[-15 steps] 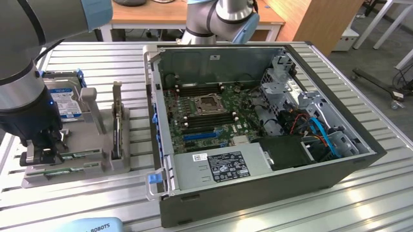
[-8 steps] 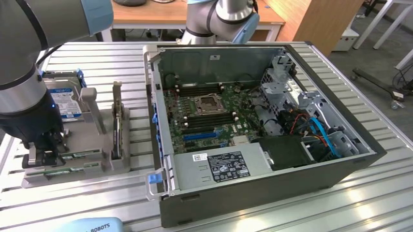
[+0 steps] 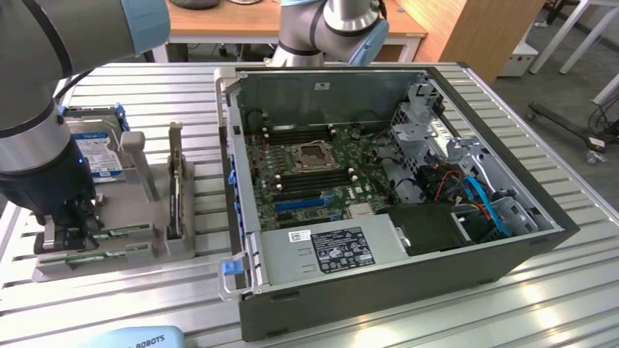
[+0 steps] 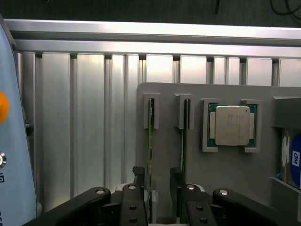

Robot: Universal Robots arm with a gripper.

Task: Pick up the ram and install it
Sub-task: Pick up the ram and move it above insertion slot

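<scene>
Arm [image 3: 39, 109] hangs over the slatted desk [image 3: 541, 312] close to its edge on the exterior view's left, with the gripper [image 3: 69, 230] low on a grey tray [image 3: 130, 254] that rests there. Its fingers [image 4: 133, 200] stand partly open, one on each side of the ram [image 4: 151, 141], gripping nothing; a gap shows between each finger and the board. The ram stands on its long edge in a slot of the tray, its far end seated in a small grey bracket.

Just beside it, parallel and in its own slot, stands a second ram stick [image 4: 184, 141], outside the fingers' span. Next along the tray a square silver CPU chip [image 4: 232, 125] lies flat in a corner-framed pocket, and beyond that sits a hard drive [image 3: 97, 148] with a blue-and-white label.

Close beside the tray, from the desk's middle toward the exterior view's right, an open computer case [image 3: 387, 290] lies on its side. Its motherboard [image 3: 290, 181] faces up, with dark memory slots on either side of the CPU socket [image 3: 314, 156].
</scene>
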